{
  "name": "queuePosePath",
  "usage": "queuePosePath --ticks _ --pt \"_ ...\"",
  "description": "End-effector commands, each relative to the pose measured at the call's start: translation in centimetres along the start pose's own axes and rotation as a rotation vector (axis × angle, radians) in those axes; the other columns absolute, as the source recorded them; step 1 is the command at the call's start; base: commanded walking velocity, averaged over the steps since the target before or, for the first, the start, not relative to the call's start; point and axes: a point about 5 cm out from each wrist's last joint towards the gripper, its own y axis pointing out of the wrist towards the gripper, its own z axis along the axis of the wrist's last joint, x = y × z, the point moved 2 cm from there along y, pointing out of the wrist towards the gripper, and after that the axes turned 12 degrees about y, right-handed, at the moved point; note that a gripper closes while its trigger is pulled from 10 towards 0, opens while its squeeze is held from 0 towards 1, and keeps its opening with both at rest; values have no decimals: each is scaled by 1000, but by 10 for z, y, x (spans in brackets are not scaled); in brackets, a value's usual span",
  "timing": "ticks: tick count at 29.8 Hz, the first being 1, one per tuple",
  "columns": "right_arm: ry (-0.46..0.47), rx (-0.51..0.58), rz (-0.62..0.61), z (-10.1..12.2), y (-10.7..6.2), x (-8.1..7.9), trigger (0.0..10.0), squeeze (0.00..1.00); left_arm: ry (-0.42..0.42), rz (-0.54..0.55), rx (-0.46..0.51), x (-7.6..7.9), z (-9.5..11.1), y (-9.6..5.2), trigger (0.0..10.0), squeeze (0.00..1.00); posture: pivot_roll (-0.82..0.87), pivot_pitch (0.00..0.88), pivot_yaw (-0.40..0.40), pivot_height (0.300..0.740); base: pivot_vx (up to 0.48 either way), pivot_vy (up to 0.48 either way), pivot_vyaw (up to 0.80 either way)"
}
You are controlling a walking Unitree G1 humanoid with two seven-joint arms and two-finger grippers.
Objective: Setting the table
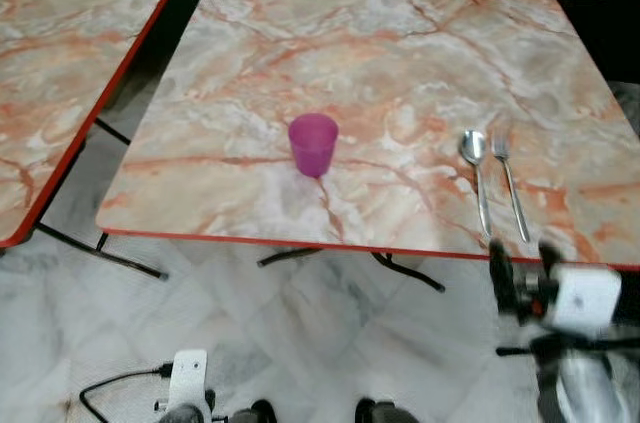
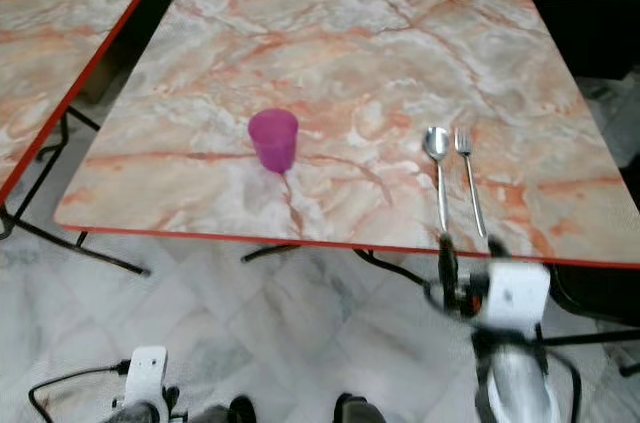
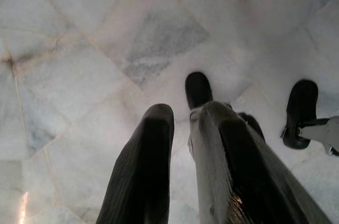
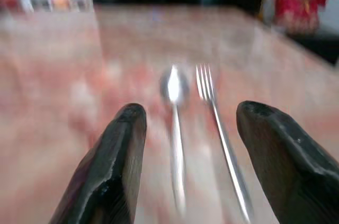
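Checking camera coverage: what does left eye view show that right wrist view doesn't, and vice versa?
Left eye view alone: the purple cup upright on the marble table, a second table to the left, the tiled floor, and the left claw's arm hanging low. Right wrist view alone: a close look along the right claw, fingers spread, nothing between them. Both: the spoon and fork lying side by side, and the right claw near the table edge.

Colours we saw at the marble-patterned table

We saw a table (image 1: 400,63) veined in peach, cream and rust-orange like marble, edged in red, and a second table (image 1: 60,63) with the same pattern and red edge. The cup (image 1: 313,144) was translucent magenta; the spoon (image 1: 474,155) and fork (image 1: 503,158) were silver. The floor (image 1: 300,343) was white-grey marbled tile.
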Motion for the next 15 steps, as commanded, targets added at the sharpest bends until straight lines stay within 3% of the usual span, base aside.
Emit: queuePosePath --ticks 1,6,7,9,15 --pt "12 -55 -34 -9 11 4 10000 0 9 -4 -46 -2 -13 -2 10000 0 -159 179 23 740 0 0 0" --pt "17 -149 -42 -8 67 -5 10000 0 2 -9 -35 6 -5 0 10000 0 -127 176 16 740 0 0 0" --pt "17 -149 -42 -8 67 -5 10000 0 2 -9 -35 6 -5 0 10000 0 -127 176 16 740 0 0 0" --pt "-2 -181 -42 0 90 -11 10000 0 -1 -10 -36 9 -7 -1 10000 0 -119 179 12 740 0 0 0" --pt "18 -203 -75 12 120 -17 10000 0 1 -21 -54 13 -15 -2 10000 0 -117 191 26 740 0 0 0"
